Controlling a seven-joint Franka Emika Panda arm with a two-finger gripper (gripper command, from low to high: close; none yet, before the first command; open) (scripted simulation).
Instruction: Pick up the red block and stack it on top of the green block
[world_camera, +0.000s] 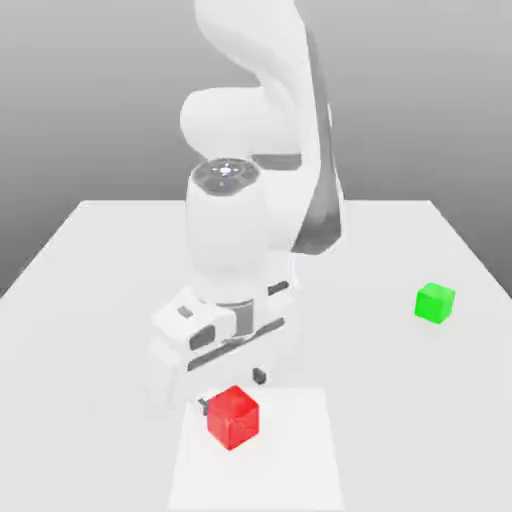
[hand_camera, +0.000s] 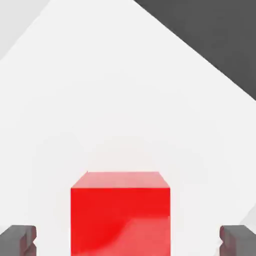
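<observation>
- No brand, label or writing can be read; the red block (world_camera: 233, 416) and the green block (world_camera: 435, 302) have plain faces.
- The end effector (hand_camera: 128, 240) has its fingers (hand_camera: 19, 239) spread wide, one on each side of the red block, not touching it.
- The red block rests on the white table (world_camera: 90, 300), directly below the end effector.
- The green block sits well apart, toward the exterior view's right.

This is a simulated test bench, not a lived-in room: a bare white tabletop (world_camera: 90, 300) stands before a flat grey backdrop with no walls or furniture. The glossy white robot arm (world_camera: 250, 200) and two plain, unmarked cubes, the red block (world_camera: 233, 416) and the green block (world_camera: 435, 302), look computer-rendered.
</observation>
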